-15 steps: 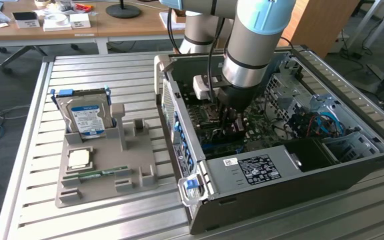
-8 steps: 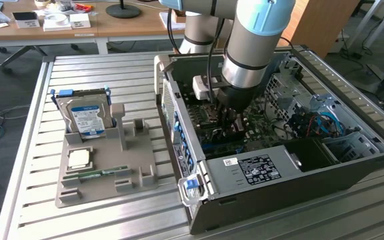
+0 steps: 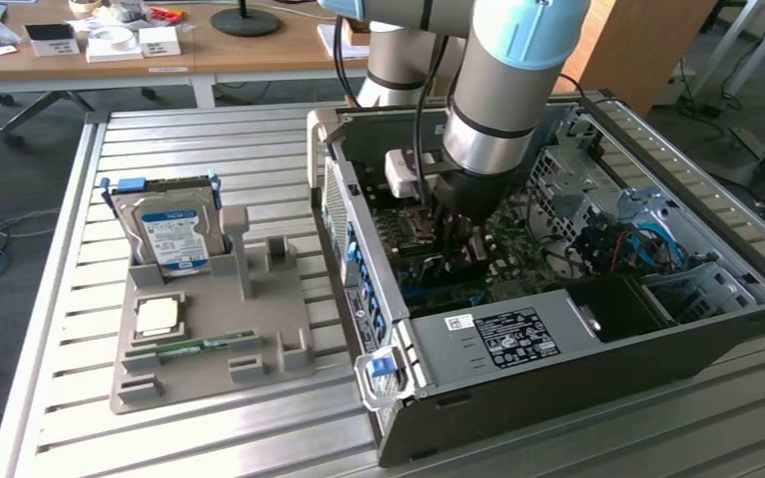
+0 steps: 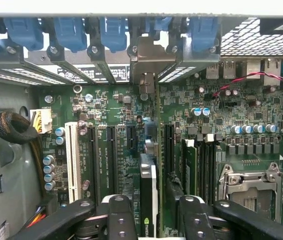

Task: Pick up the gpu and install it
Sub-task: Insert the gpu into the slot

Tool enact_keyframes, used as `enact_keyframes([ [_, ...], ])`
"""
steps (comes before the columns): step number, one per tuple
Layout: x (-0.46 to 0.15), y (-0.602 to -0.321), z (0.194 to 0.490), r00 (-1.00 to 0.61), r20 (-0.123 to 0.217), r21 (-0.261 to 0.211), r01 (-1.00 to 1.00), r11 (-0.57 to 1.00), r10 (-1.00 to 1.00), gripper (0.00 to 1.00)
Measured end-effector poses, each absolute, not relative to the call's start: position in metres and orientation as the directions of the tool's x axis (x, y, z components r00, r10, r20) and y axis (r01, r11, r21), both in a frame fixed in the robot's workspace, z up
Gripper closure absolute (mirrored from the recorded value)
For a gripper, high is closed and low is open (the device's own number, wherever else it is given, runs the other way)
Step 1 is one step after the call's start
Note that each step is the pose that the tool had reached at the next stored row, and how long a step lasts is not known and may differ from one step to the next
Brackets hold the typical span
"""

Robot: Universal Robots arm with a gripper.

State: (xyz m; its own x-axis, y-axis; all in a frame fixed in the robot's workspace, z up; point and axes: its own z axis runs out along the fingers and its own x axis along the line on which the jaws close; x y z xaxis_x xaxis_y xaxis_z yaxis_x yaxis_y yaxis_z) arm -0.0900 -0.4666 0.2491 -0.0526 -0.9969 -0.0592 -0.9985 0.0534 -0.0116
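The gpu (image 4: 148, 192) stands on edge in a slot of the motherboard (image 4: 221, 125), seen edge-on in the wrist view as a thin black card with a pale strip along one side, running up toward the metal bracket (image 4: 146, 62) at the case's rear wall. The pincer (image 4: 150, 215) straddles it from above: its black fingers (image 4: 121, 217) sit on either side of the card with a visible gap between each one and the card, so the jaws stand parted and grip nothing. A row of blue slot clips (image 4: 114, 32) lines the rear wall, and a white slot (image 4: 72, 160) and an empty CPU socket (image 4: 251, 182) flank the card, each well apart from it. In the exterior view the arm (image 3: 509, 90) reaches down into the open case (image 3: 556, 329), which lies on the slatted tabletop (image 3: 196, 438). On the exterior view's left, a grey tray (image 3: 210, 334) holds an upright hard drive (image 3: 170, 234), a CPU (image 3: 159, 317) and a memory stick (image 3: 207, 346).
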Motion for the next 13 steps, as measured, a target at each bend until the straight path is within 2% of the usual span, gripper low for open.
enact_keyframes([
  [13,-0.0874,-0.4666,0.2567,-0.053,-0.059,-0.011,-0.999,0.053,-0.997,0.60],
])
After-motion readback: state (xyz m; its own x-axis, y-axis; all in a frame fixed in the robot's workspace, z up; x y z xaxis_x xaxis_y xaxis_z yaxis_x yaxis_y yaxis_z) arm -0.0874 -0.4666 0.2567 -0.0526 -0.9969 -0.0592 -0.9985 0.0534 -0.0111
